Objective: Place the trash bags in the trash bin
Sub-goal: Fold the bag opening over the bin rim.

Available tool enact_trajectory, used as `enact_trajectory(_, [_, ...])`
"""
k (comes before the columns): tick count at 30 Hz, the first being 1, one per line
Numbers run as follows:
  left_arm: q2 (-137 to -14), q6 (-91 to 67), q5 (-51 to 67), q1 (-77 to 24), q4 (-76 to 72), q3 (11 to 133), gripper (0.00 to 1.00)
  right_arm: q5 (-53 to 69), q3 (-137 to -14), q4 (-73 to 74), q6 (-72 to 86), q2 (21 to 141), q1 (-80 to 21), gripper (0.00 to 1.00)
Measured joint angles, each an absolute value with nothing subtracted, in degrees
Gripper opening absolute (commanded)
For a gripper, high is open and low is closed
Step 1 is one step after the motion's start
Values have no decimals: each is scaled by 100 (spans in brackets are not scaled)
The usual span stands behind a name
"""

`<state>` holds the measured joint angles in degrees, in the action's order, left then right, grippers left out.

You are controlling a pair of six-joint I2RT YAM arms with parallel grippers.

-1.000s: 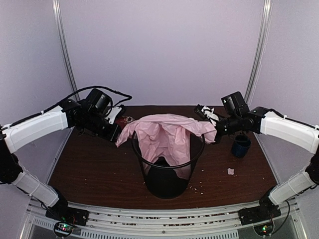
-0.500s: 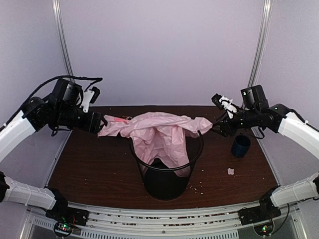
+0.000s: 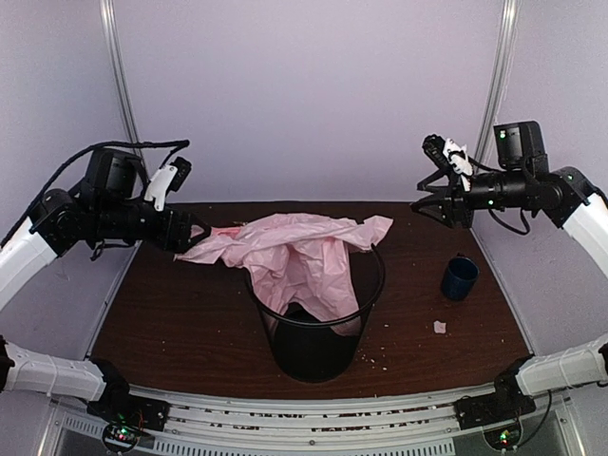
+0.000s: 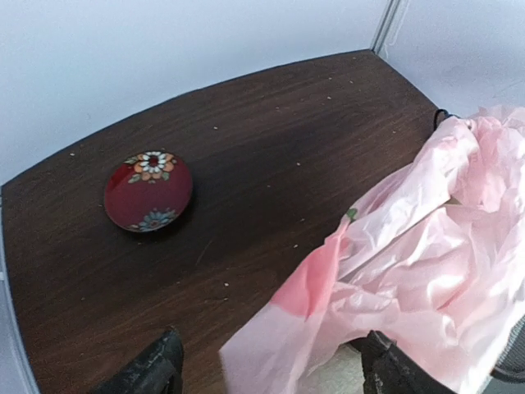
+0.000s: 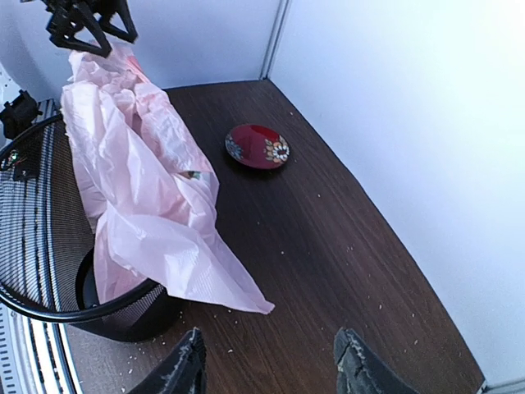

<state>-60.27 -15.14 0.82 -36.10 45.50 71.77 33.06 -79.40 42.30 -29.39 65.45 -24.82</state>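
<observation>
The pale-pink trash bag (image 3: 296, 249) hangs crumpled over the rim of the black wire-mesh trash bin (image 3: 318, 332), partly inside it. Its left corner stretches out toward my left gripper (image 3: 193, 234). In the left wrist view the bag (image 4: 426, 254) spreads across the right, and its loose corner lies between the wide-apart fingers of the left gripper (image 4: 271, 338), which stands open. My right gripper (image 3: 425, 201) hovers high to the right of the bin. It is open and empty, and in its own view the gripper (image 5: 269, 335) sits just short of the bag's tip (image 5: 246, 302).
A small dark-blue mug (image 3: 459, 277) stands on the table right of the bin, with a white scrap (image 3: 440, 327) in front of it. A red flowered dish (image 4: 149, 191) lies at the back of the table. Crumbs dot the dark wood.
Both grippers have opened and let go of the bag. The left arm has drawn away to the left and the right arm up and to the right. The bag has slackened over the rim.
</observation>
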Motion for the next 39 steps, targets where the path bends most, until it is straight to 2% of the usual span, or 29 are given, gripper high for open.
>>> enact_trajectory(5, [-6259,-1885,567,-3610,4042,6792,77,3804,-8436,4405,-3424,7059,-2539,69])
enact_trajectory(7, [-6292,-1925,672,-3610,3861,6820,77,3970,-8621,4576,-3673,7360,-2591,71])
enact_trajectory(14, [-5822,-1496,1048,-3610,3420,7277,72,4152,-9207,5273,-4525,8132,-2965,71])
enact_trajectory(20, [-4915,-1085,1417,-3754,3776,6755,75,4154,-9238,5474,-4915,8171,-3208,71])
enact_trajectory(24, [-4803,-751,1599,-3785,4211,6726,76,4047,-9238,5520,-5070,8178,-3389,70])
enact_trajectory(27, [-5013,-443,1568,-3944,4322,6810,76,3935,-9242,5553,-5129,8252,-3618,65])
enact_trajectory(31, [-5518,-38,1282,-4460,4383,7019,72,3852,-9275,5592,-5179,8436,-3822,50])
enact_trajectory(35, [-6292,301,659,-5494,4429,7338,56,3787,-9338,5596,-5216,8519,-3854,31])
enact_trajectory(39, [-6890,484,169,-6020,4534,7588,43,3723,-9365,5581,-5188,8484,-3854,23])
